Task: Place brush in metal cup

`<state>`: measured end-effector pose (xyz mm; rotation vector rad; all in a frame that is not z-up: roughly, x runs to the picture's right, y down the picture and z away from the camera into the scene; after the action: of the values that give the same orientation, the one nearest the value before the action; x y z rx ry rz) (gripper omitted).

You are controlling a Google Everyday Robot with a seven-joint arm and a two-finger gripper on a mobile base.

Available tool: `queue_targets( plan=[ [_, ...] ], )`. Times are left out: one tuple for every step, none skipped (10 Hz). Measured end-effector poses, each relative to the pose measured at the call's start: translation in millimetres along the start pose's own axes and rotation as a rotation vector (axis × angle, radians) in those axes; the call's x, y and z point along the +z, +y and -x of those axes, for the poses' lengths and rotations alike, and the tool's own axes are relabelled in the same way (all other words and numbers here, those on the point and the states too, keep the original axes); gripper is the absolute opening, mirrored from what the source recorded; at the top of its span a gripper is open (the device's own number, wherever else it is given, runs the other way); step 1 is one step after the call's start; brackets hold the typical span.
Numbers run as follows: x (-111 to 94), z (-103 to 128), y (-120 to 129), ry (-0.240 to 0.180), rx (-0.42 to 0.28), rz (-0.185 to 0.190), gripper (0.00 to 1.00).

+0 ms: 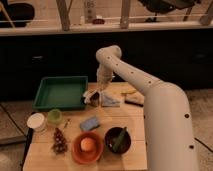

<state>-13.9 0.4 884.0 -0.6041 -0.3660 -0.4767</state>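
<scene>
My gripper (94, 96) hangs from the white arm (125, 70) and sits low at the green tray's right edge. A small dark shiny thing directly under it looks like the metal cup (93, 100), mostly hidden by the gripper. A thin pale stick that may be the brush (66, 123) lies on the table just right of the light green cup. I cannot tell whether the gripper holds anything.
A green tray (47, 102) sits back left. A white tub (37, 121) and light green cup (54, 116) stand at the left. A blue sponge (90, 123), orange bowl (75, 150), dark bowl (107, 140) with a green utensil, white packet (111, 100) and black block (134, 101) lie around.
</scene>
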Motion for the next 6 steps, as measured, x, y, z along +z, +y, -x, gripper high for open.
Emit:
queue_targets(
  plan=[
    [1.6,1.3,-2.0,-0.006,-0.004,0.002,0.00],
    [4.3,3.0,-4.3,-0.015,-0.012,0.012,0.00],
    [5.7,3.8,-5.5,-0.019,-0.015,0.015,0.00],
    [7.0,4.9,-7.3,-0.023,-0.019,0.020,0.00],
    [8.1,5.4,-8.8,-0.025,-0.022,0.024,0.00],
    [8.5,5.5,-10.4,-0.028,-0.024,0.026,0.00]
  ],
)
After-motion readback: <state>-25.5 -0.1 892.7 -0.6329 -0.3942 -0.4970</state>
